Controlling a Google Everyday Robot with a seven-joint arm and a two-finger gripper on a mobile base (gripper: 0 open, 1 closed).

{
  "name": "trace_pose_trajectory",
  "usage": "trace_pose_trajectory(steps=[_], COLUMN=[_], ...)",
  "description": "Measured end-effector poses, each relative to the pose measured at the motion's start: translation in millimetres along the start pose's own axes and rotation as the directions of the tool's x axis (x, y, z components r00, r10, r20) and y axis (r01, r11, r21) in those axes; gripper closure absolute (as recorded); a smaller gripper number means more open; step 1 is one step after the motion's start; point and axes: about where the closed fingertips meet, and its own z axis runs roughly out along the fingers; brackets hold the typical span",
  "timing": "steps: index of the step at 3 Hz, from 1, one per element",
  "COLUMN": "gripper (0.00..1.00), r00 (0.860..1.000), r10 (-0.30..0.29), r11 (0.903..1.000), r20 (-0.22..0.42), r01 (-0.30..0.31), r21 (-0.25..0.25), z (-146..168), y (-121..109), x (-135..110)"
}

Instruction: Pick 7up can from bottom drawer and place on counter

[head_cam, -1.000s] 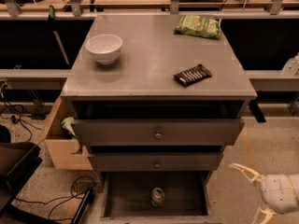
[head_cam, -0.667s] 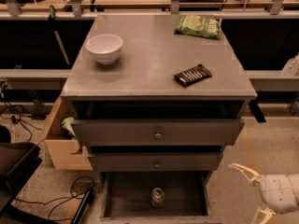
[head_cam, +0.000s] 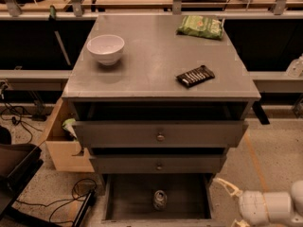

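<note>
The 7up can (head_cam: 159, 199) stands upright near the middle of the bottom drawer (head_cam: 128, 197), which is pulled out at the foot of the cabinet; its silver top faces up. The grey counter (head_cam: 151, 65) tops the cabinet. My gripper (head_cam: 229, 205) is at the bottom right, low beside the drawer's right side and right of the can. Its pale fingers (head_cam: 225, 186) are spread apart and hold nothing.
On the counter are a white bowl (head_cam: 105, 48) at the back left, a green snack bag (head_cam: 200, 27) at the back right and a dark bar-shaped packet (head_cam: 195, 75). Two knobbed drawers (head_cam: 160, 135) jut out above the bottom drawer. A wooden box (head_cam: 64, 148) and cables (head_cam: 57, 197) lie left.
</note>
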Motion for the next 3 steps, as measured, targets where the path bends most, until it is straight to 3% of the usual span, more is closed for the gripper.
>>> trace_pose_trajectory(steps=[1,3], gripper=[0.00,0.00], r00=[0.996,0.974], r10=[0.012,0.023], r11=[0.9999,0.9995], r20=[0.089,0.225], r01=[-0.012,-0.018], r21=[0.000,-0.028], z=[50,159], y=[0,-10], x=[48,109])
